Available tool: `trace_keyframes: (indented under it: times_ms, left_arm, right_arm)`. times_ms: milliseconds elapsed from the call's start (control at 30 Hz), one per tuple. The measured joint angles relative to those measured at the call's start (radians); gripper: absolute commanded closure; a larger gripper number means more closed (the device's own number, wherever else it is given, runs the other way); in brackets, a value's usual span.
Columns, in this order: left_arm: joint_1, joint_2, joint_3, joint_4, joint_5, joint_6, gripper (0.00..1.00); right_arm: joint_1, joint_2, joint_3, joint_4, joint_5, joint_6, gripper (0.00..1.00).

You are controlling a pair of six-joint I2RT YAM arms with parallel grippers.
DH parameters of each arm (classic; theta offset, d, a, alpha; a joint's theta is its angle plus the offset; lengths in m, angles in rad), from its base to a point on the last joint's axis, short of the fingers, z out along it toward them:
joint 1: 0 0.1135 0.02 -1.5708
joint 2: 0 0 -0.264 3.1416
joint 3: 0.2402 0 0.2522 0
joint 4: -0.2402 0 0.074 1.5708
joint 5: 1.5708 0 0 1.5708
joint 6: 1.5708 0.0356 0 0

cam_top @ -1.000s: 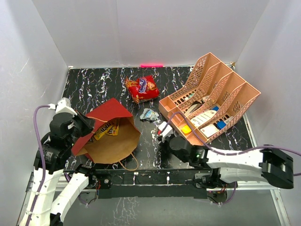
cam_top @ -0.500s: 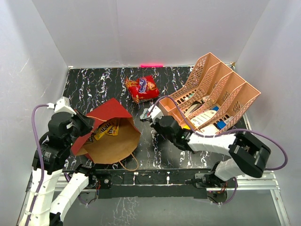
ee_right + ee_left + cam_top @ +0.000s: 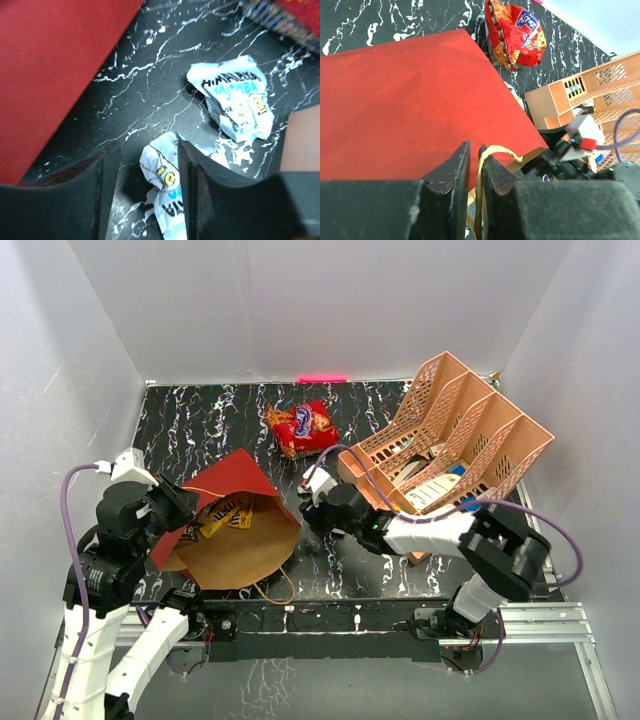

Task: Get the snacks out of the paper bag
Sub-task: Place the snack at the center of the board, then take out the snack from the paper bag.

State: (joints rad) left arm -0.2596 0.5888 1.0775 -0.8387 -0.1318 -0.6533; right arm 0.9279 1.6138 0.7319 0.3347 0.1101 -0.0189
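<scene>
The paper bag (image 3: pixel 228 478), red outside and kraft inside, lies on its side with its mouth toward the near edge; yellow and brown candy packets (image 3: pixel 226 517) show inside. My left gripper (image 3: pixel 180 508) (image 3: pixel 474 146) is at its upper edge, jaws a narrow slit apart, with the looped handle (image 3: pixel 496 150) resting against the right finger. The red-orange chip bag (image 3: pixel 300 428) (image 3: pixel 516 32) lies behind on the table. My right gripper (image 3: pixel 311 503) (image 3: pixel 146 147) stands open over a crumpled white-and-blue packet (image 3: pixel 161 170) that touches its right finger. A second such packet (image 3: pixel 234 97) lies just beyond.
The peach lattice organizer (image 3: pixel 455 435) (image 3: pixel 555 102) with cards and small blocks stands at the right, close behind my right arm. The bag's lower handle (image 3: pixel 272 592) loops toward the near table edge. White walls enclose the black marbled table (image 3: pixel 200 415).
My right gripper has swung left from in front of the organizer to the packets beside the bag's mouth. The left arm and the bag have hardly moved.
</scene>
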Motion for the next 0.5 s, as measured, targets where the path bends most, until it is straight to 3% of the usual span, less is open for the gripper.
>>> trace_keyframes:
  times_ms: [100, 233, 500]
  left_arm:
    - [0.000, -0.007, 0.000, 0.000, -0.002, 0.000, 0.88]
    - [0.000, -0.008, -0.003, 0.004, -0.003, -0.001, 0.88]
    - [0.000, -0.004, -0.016, 0.024, -0.003, -0.001, 0.87]
  right_arm:
    - [0.000, -0.124, -0.037, -0.017, -0.010, 0.023, 0.39]
    - [0.000, -0.326, -0.134, 0.002, -0.029, 0.069, 0.39]
    - [0.016, -0.558, -0.523, 0.064, -0.180, 0.237, 0.40]
